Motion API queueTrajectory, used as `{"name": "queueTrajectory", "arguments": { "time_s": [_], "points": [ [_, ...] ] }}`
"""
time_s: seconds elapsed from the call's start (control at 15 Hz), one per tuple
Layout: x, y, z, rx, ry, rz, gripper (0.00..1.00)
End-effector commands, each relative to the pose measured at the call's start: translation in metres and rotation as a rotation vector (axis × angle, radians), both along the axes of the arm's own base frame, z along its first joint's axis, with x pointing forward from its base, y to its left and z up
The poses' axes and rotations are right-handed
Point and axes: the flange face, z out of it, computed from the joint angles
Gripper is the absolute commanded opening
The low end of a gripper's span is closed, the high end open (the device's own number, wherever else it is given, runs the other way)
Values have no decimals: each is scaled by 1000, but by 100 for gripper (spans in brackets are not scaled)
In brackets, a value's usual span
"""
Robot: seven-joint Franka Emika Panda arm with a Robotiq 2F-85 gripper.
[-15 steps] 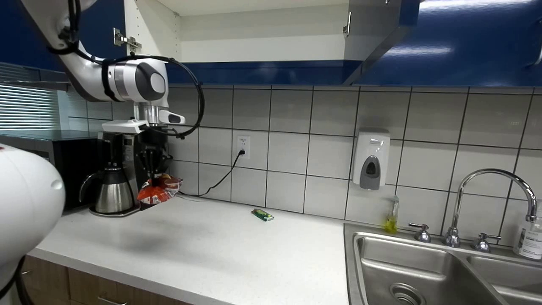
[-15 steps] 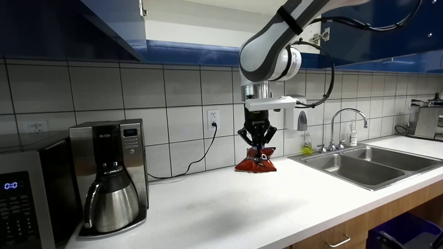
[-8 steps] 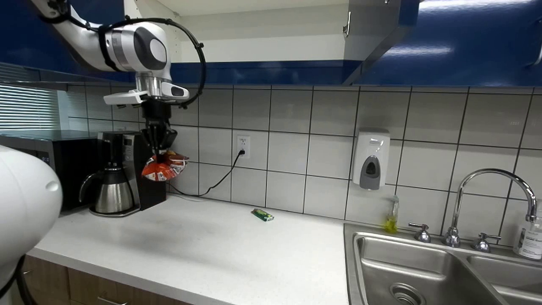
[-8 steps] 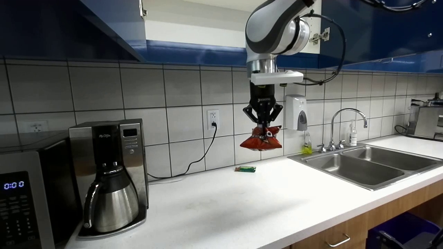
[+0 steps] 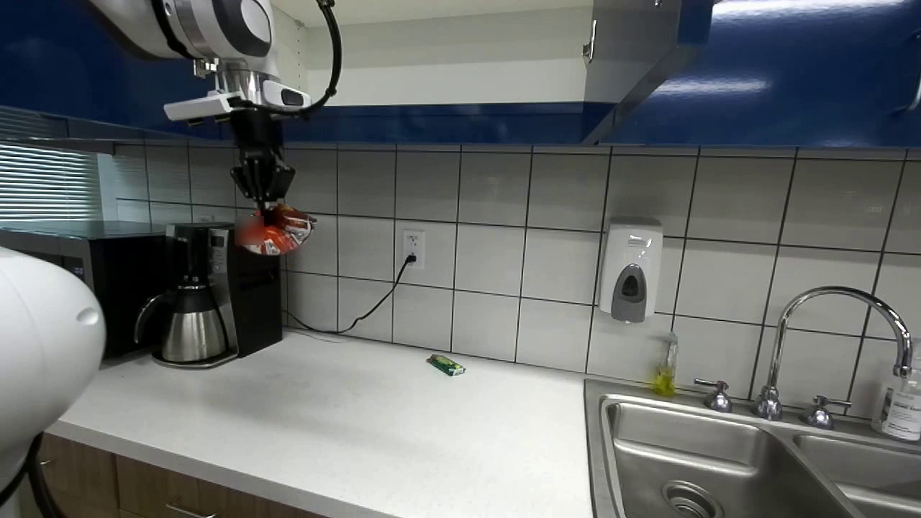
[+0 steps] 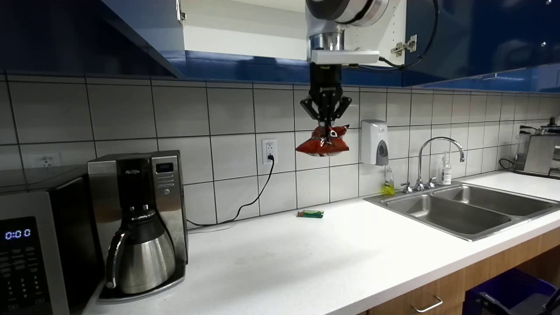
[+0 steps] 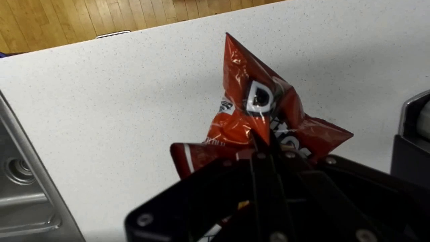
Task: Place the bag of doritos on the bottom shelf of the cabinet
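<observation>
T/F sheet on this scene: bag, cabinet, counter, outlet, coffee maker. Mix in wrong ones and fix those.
1. The bag is pinched between the fingers. True.
2. The bag rests on the bottom shelf. False: it is in mid-air, lower than the cabinet.
3. The cabinet is fully shut. False: a door stands open.
4. A green packet lies on the counter. True.
5. Nothing is plugged in at the wall. False: a black plug sits in the outlet.
6. The coffee maker stands beside the microwave. True.
</observation>
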Motion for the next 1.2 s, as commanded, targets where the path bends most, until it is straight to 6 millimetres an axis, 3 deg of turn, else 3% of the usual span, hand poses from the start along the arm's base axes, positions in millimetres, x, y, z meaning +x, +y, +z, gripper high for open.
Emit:
{"name": "queueTrajectory", "arguments": {
  "time_s": [0.0, 0.67, 1.13],
  "points": [
    [2, 6, 49, -41, -30, -12, 0],
    [2, 18, 154, -72, -168, -22, 0],
    [4, 26, 208, -118, -277, -19, 0]
  ]
}}
